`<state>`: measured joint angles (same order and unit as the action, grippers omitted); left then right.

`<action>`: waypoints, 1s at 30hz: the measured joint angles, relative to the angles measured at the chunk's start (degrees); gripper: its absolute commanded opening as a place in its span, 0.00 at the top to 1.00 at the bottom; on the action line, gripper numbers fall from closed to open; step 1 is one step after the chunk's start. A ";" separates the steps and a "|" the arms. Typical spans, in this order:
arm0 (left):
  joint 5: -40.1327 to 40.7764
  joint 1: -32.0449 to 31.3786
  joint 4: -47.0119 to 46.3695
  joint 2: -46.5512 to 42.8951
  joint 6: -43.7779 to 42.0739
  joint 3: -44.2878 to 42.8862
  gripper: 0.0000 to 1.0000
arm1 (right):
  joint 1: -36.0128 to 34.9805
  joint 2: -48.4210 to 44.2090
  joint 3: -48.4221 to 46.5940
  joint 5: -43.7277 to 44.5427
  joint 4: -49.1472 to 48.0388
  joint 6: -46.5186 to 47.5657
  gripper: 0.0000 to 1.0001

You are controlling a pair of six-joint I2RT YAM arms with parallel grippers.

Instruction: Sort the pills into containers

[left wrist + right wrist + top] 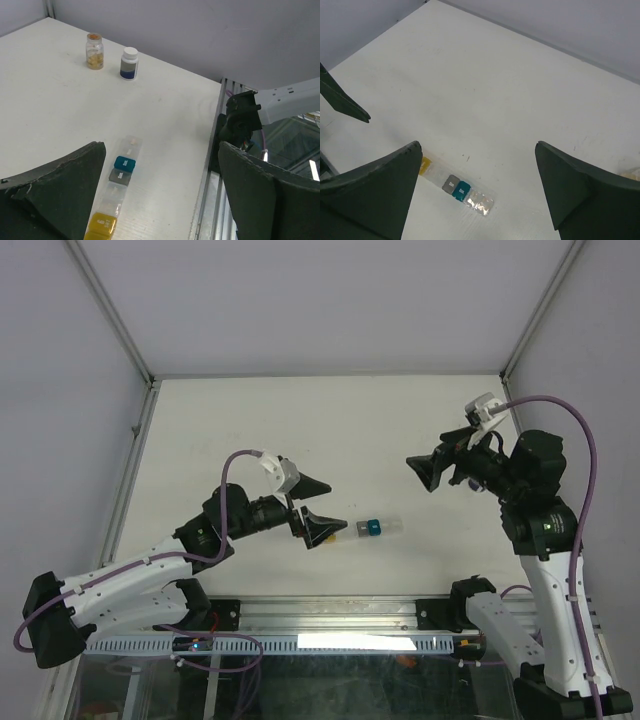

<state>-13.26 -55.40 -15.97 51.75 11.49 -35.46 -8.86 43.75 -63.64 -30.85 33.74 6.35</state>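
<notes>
The containers (366,528) were laid as a short row on the white table (250,430), toward its near edge. In the left wrist view a yellow cell (102,223), a grey cell (119,176) and a teal cell (124,163) were seen among clear ones. The pills (94,61) were seen as a yellowish-brown mass inside a corked glass vial (94,47). It was stood upright at 12 o'clock of the row in the left wrist view, well apart from it, and a white-capped bottle (129,63) was set near it at 3 o'clock. In the top view the left gripper (335,508) was held just at 9 o'clock of the row, jaws spread wide and nothing grasped. The right gripper (420,473) was held at 1 o'clock, well apart, likewise released and empty.
</notes>
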 measured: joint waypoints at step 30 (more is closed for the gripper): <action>1.36 -0.17 -13.75 29.55 -26.18 13.73 0.13 | -15.15 23.63 23.23 -16.61 0.68 62.95 0.19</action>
<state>-11.90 -55.57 -29.71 81.30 -14.70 -21.74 -24.01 67.37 -40.40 -47.46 34.41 69.30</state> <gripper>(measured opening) 0.881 0.863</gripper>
